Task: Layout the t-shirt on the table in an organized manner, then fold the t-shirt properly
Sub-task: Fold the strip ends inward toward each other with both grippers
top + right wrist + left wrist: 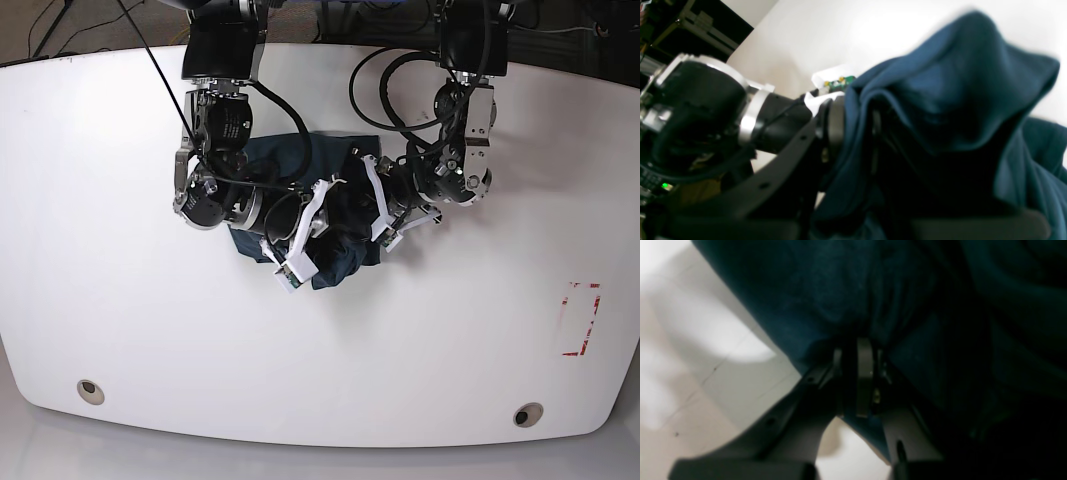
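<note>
Both grippers are clenched on the t-shirt (300, 215): the left gripper (858, 350) pinches cloth right at its tips, and the right gripper (853, 133) too. Between them it hangs bunched over the table (120, 330); pulling apart should spread it.

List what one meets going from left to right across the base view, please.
Left grommet hole → arm with the right wrist camera → t-shirt → arm with the left wrist camera → right grommet hole → red tape mark.
</note>
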Tool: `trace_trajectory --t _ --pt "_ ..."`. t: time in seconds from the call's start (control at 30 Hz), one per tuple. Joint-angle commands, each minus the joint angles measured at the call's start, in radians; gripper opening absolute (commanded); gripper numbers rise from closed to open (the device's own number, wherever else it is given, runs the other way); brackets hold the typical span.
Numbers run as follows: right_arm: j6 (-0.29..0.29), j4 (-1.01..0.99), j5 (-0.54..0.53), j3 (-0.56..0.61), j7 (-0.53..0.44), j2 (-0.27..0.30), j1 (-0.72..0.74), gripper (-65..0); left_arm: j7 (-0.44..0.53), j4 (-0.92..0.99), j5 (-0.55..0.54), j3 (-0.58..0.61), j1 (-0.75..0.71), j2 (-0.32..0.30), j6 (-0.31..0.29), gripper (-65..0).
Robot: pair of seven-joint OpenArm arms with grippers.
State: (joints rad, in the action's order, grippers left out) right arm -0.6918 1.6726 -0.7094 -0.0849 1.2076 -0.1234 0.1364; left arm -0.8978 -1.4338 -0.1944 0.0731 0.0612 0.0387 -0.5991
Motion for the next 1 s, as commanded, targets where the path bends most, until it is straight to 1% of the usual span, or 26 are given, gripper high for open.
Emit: trace_trajectory --t 0.0,0.23,0.3,0.4,0.5,0.53,0.6,0.67,0.73,0.8,0.97 --pt "-0.006 0.001 -0.023 0.000 -0.030 -0.005 0.022 -54.9 -0.027 -0.005 0.017 0.004 0.006 0.002 -0.003 -61.1" --pt "-0.006 -0.004 -0.023 0.000 -0.064 -0.003 0.019 -54.7 -0.027 -0.005 0.016 0.004 0.006 0.002 -0.003 -61.1" --pt "-0.006 -0.004 -0.023 -0.002 -0.064 -0.003 0.019 -53.6 -0.027 -0.005 0.016 0.004 0.007 0.002 -0.003 -61.1" --pt "-0.006 -0.004 -0.023 -0.003 -0.064 -0.002 0.019 -45.7 -0.027 -0.006 0.016 0.004 0.007 0.002 -0.003 -61.1" --pt "-0.006 -0.004 -0.023 -0.003 -0.065 -0.002 0.019 -33.3 -0.027 -0.006 0.016 0.003 0.007 0.002 -0.003 -61.0" --pt "-0.006 -0.004 -0.023 -0.003 -0.065 -0.002 0.019 -30.4 -0.027 -0.006 0.016 0.003 0.007 0.002 -0.003 -61.0" --pt "-0.006 -0.004 -0.023 -0.005 -0.065 -0.002 0.018 -22.4 -0.027 -0.006 0.016 0.000 0.007 0.002 -0.003 -60.8" --pt "-0.006 -0.004 -0.023 -0.005 -0.065 -0.002 0.018 -16.2 -0.027 -0.008 0.016 0.000 0.007 0.002 -0.003 -60.8" --pt "-0.006 -0.004 -0.023 -0.005 -0.065 -0.002 0.018 -11.9 -0.027 -0.011 0.016 -0.002 0.007 0.002 -0.003 -60.7" --pt "-0.006 -0.004 -0.023 -0.005 -0.065 -0.002 0.018 -10.3 -0.027 -0.012 0.016 -0.002 0.007 0.002 -0.003 -60.7" --pt "-0.006 -0.002 -0.023 -0.002 -0.065 -0.002 0.018 -10.6 -0.027 -0.012 0.014 -0.003 0.009 0.002 -0.003 -60.6"
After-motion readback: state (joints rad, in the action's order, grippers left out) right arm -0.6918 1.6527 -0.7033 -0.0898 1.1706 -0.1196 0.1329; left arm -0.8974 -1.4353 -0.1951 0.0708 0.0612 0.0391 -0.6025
